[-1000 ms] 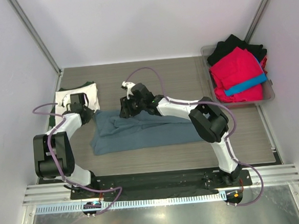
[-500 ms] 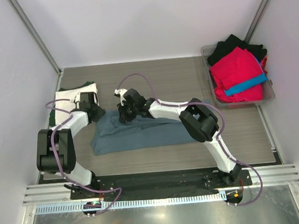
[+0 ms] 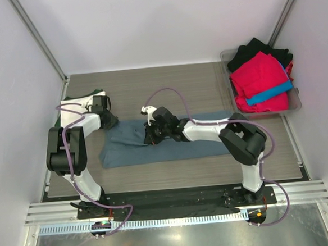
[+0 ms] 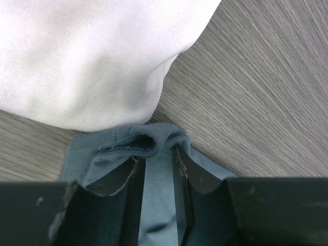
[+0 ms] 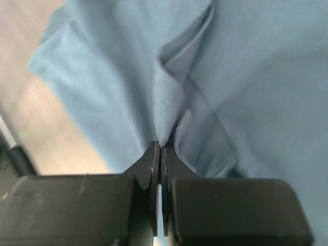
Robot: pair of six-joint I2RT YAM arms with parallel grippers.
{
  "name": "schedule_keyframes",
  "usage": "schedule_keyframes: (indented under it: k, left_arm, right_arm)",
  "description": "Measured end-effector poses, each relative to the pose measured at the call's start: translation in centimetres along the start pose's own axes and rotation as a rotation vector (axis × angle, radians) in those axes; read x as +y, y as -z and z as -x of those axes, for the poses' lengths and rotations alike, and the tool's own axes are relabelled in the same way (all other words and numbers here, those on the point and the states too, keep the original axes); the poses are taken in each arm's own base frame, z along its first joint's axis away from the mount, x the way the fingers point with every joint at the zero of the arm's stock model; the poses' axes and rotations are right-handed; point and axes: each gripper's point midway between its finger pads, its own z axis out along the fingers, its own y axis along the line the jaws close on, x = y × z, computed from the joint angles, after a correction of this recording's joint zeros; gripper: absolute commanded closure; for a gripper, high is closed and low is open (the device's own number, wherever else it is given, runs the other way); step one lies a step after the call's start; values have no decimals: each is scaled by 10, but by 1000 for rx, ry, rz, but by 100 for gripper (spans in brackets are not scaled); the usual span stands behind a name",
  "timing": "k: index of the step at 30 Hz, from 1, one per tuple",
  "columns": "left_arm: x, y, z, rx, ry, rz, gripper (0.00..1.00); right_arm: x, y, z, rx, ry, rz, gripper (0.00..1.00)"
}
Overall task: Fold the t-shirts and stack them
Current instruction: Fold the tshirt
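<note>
The slate blue-grey t-shirt lies spread across the middle of the table. My right gripper is low over its left half, shut on a raised fold of the blue cloth. At the shirt's far left corner, my left gripper has its jaws a little apart, and the bunched blue hem lies across and between its fingertips. Just beyond it is the folded cream-white t-shirt. It rests on the dark green t-shirt, mostly hidden by the left arm.
A clear bin at the back right holds red t-shirts, a black one and a bright blue one. Bare wood table runs behind the blue shirt. White walls close in on the left, back and right.
My right gripper slid right and nearer along the blue shirt and closed on a fold. My left gripper moved right from the cream-white stack to the blue shirt's corner.
</note>
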Motion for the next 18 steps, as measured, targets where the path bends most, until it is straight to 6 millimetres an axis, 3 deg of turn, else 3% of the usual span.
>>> schedule_keyframes:
  k: [4, 8, 9, 14, 18]
  left_arm:
    - [0, 0, 0, 3, -5, 11, 71]
    - [0, 0, 1, 0, -7, 15, 71]
    - [0, 0, 1, -1, -8, 16, 71]
    - [1, 0, 1, -3, -12, 18, 72]
    - [1, 1, 1, -4, -17, 21, 72]
  right_arm:
    - [11, 29, -5, -49, -9, 31, 90]
    - [18, 48, -30, -57, -38, 65, 61]
    - [19, 51, -43, -38, -46, 73, 59]
    - [32, 54, -101, 83, -76, 111, 56]
    - [39, 57, -109, 95, -94, 123, 55]
